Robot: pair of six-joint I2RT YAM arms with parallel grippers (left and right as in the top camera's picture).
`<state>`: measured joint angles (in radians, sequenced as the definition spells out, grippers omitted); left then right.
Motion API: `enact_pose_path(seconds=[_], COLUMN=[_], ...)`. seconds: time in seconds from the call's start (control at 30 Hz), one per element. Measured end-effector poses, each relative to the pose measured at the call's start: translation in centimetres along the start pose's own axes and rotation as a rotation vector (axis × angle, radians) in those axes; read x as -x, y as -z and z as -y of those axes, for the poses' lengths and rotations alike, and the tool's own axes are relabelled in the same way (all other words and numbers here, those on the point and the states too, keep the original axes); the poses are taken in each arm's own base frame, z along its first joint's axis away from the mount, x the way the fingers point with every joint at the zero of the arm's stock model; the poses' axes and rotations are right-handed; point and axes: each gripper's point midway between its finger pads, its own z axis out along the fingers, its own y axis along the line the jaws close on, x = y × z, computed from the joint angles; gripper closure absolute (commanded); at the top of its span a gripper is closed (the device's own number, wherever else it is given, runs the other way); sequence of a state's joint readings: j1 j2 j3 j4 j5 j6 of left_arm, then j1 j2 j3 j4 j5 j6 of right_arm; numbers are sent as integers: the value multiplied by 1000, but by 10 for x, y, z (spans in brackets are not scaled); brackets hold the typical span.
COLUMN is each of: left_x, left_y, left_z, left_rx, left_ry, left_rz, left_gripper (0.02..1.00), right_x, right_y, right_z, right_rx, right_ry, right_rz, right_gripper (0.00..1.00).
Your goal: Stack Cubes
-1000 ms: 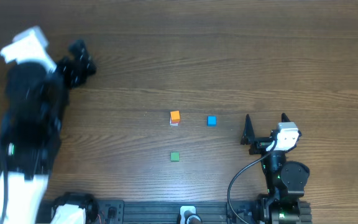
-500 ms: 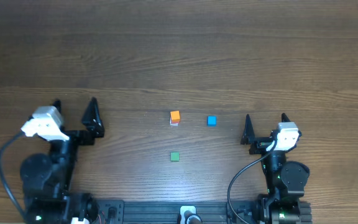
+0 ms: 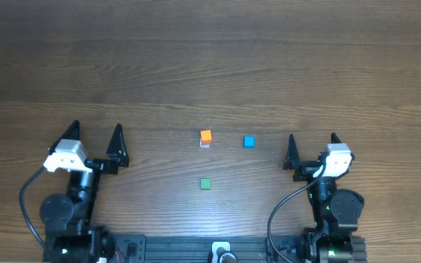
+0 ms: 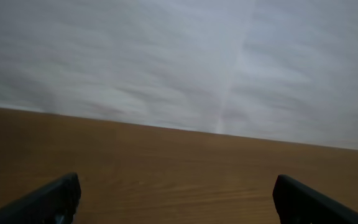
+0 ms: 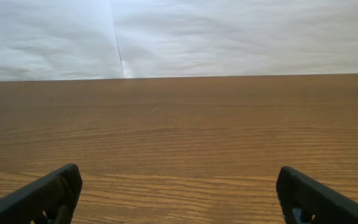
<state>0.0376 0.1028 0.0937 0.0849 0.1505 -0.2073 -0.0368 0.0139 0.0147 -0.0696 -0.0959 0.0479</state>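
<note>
An orange cube [image 3: 206,136] rests on top of a white cube [image 3: 205,144] near the middle of the wooden table [image 3: 210,66]. A blue cube [image 3: 249,142] lies just right of that stack, and a green cube [image 3: 205,184] lies closer to the arm bases, below the stack. My left gripper [image 3: 96,134] stands open at the lower left, well left of the cubes, with nothing between its fingers [image 4: 48,200]. My right gripper [image 3: 311,144] stands open at the lower right, a little right of the blue cube, also holding nothing. Its fingertips [image 5: 42,193] frame bare table.
A pale wall [image 5: 241,37] rises behind the table's far edge in both wrist views. A dark rail [image 3: 218,248] with the arm bases runs along the bottom edge of the top view.
The left arm has swung down from the upper left and is still easing toward its low pose near its base, gripper open. The right arm and the cubes have not moved.
</note>
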Motion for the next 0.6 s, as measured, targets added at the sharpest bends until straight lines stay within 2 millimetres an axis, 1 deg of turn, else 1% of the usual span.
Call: enact_pose_path(seconds=[0.13,0.3,0.43,0.6], left_x=[-9,-27,-33,-46], left_y=[1,3,4,5], left_z=[-2,-6,-7,-8], left_rx=[1,5,9,9], left_ry=[-27,-55,-75,-135], left_rz=[2,-26,-48,-101], left_gripper=[20,18,18,18], right_x=[0,0,0,0], right_y=[0,0,0,0], right_z=[0,0,0,0], right_rx=[0,0,0,0], right_ry=[0,0,-1,-1], right_rz=[0,0,0,0], right_gripper=[9,7,9,7])
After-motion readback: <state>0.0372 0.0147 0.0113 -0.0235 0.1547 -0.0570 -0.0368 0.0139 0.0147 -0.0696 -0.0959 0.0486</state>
